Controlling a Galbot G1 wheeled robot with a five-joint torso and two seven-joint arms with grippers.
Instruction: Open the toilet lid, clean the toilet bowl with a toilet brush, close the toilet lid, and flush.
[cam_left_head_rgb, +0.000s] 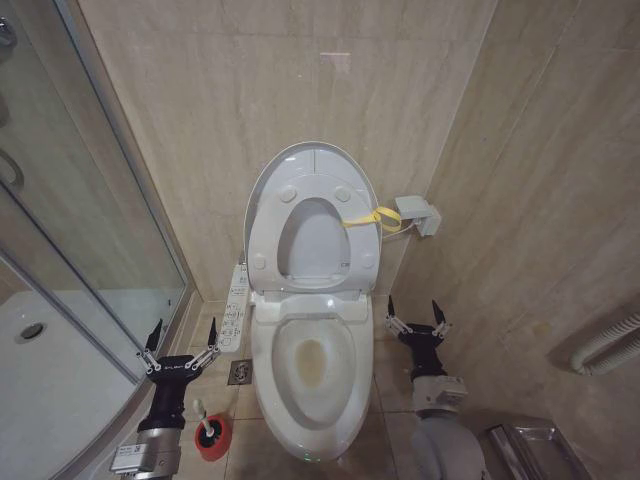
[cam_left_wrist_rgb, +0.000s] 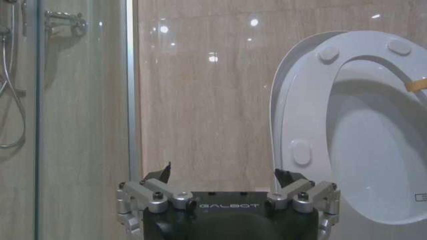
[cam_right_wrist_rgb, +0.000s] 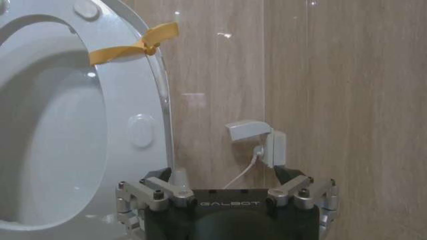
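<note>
Toilet lid (cam_left_head_rgb: 300, 160): raised upright against the back wall, with the ring seat (cam_left_head_rgb: 262, 225) lifted and leaning against it; round bumpers show on the underside.
Yellow strap (cam_left_head_rgb: 368, 218): tied at the raised seat's right edge, its loose end hanging toward the wall socket (cam_left_head_rgb: 418, 215).
Toilet bowl (cam_left_head_rgb: 310, 400): open and uncovered, a yellowish stain at the bottom of the basin.
Toilet brush (cam_left_head_rgb: 203, 416): standing in its red holder (cam_left_head_rgb: 213, 438) on the floor, just left of the bowl — head down in the cup, handle up.
Left gripper (cam_left_head_rgb: 180, 340): hovering left of the bowl, above and behind the brush, fingers spread apart and holding nothing.
Right gripper (cam_left_head_rgb: 419, 312): hovering right of the bowl, near the side wall, below the socket — fingers spread apart, empty.
Control panel (cam_left_head_rgb: 234, 308): fixed along the bowl's left side.
Shower glass (cam_left_head_rgb: 70, 200): at far left, with the white tray below.
</note>
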